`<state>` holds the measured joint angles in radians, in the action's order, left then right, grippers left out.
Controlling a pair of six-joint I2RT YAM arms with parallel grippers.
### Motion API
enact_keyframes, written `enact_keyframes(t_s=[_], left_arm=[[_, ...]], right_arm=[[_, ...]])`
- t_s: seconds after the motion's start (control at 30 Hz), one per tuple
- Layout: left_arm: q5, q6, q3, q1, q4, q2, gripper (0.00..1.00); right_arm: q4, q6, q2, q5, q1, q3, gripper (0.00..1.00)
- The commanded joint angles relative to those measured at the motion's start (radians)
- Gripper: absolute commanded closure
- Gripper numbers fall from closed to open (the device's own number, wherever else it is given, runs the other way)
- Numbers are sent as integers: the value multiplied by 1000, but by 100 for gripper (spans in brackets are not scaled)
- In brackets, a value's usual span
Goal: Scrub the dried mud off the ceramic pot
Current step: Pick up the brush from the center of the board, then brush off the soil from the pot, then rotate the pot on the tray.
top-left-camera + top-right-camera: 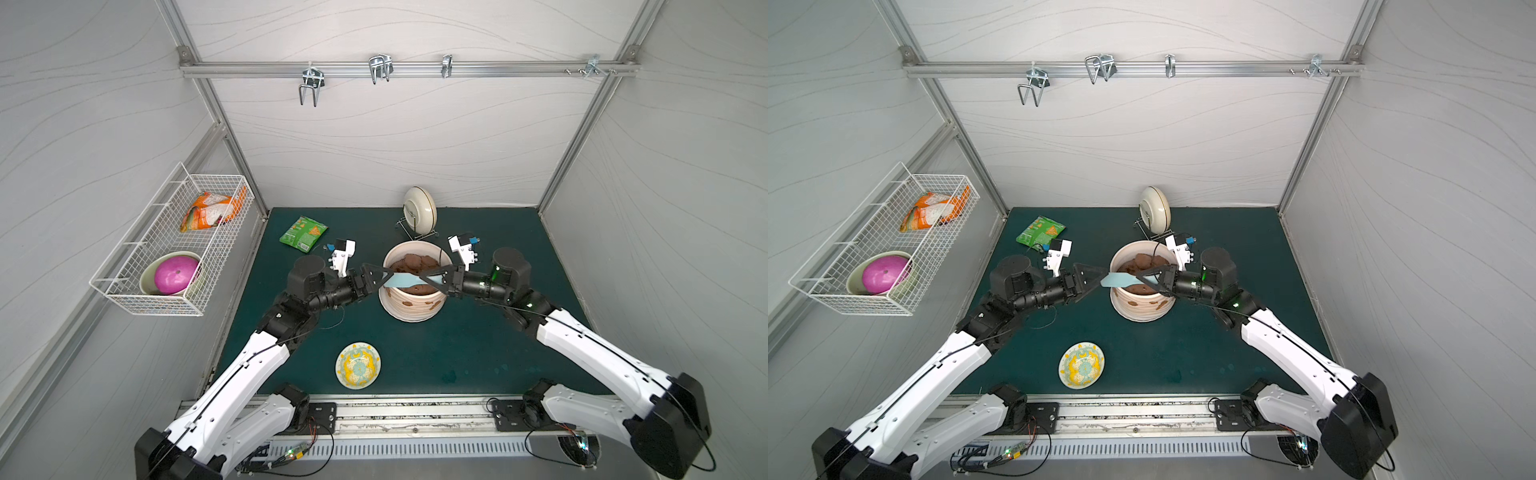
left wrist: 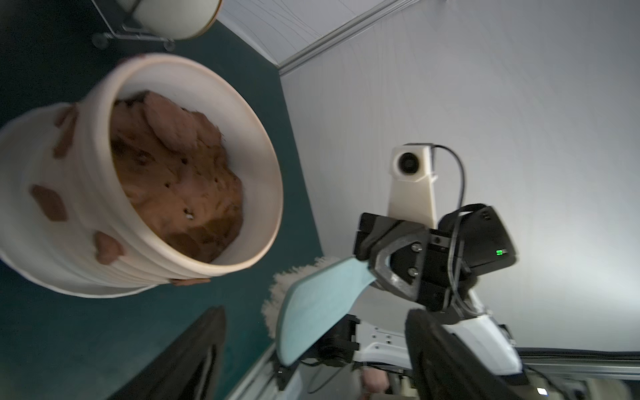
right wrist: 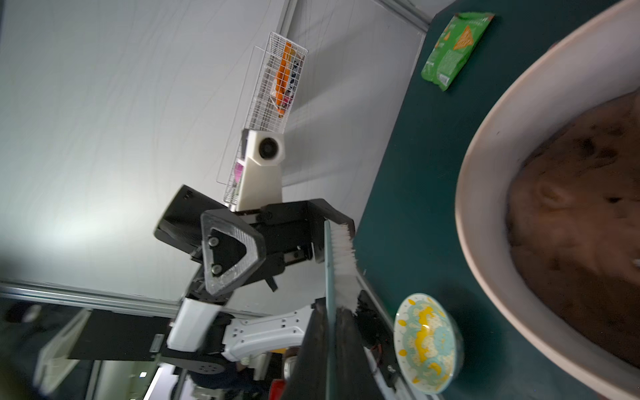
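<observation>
Up front, the left arm (image 1: 232, 382) runs off the lower edge at its elbow in both top views. Farther in, the ceramic pot (image 1: 397, 311) stands upright at the middle of the green counter (image 1: 478, 353), mouth up, its axis vertical. Its far wall is out of sight, and the right wrist view cuts it down to a curve of rim. A lumpy brown mass (image 1: 415, 262) fills the inside. The dried mud (image 1: 434, 306) shows as small reddish-brown patches on the ribbed wall facing the arms, blurred in the left wrist view.

Over the near rim hangs a brush (image 1: 405, 279), its long axis running across from arm to arm, pale blue back up, white bristles mostly hidden beneath. The right pincer (image 1: 428, 278) is clamped on its handle end, which the fingers cover. The left pincer (image 1: 385, 281) stands wide, with the brush's free end between its fingers; whether it touches either one I cannot tell.
</observation>
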<state>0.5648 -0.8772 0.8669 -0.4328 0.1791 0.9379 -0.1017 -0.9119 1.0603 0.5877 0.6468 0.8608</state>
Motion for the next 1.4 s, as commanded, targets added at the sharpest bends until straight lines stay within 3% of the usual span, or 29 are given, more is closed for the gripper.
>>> enact_keyframes(t_s=[0.0,0.17,0.33,0.53,0.7,0.8,0.93,1.17,1.37], left_arm=[[-158,172,118,3,264,63,7],[-302,199,225,-25,403,207,6],[-540,199,382,-120,569,358,14],[-584,161,462,-145,622,482,24],[-629,107,543,-174,689,585,41],[-628,86,593,-179,726,636,44],[-624,71,650,-188,756,688,48],[-639,26,752,-207,865,784,67],[-622,8,818,-221,918,836,76]], right_arm=[[301,343,-81,-72,-14,76,100],[514,591,-55,-84,-16,172,100],[584,733,-41,-141,8,219,100],[623,858,-8,-374,155,255,100],[577,886,18,-498,230,232,100],[568,907,45,-569,274,228,100],[532,899,61,-588,298,210,100],[465,889,69,-603,326,162,100],[399,902,77,-682,388,135,100]])
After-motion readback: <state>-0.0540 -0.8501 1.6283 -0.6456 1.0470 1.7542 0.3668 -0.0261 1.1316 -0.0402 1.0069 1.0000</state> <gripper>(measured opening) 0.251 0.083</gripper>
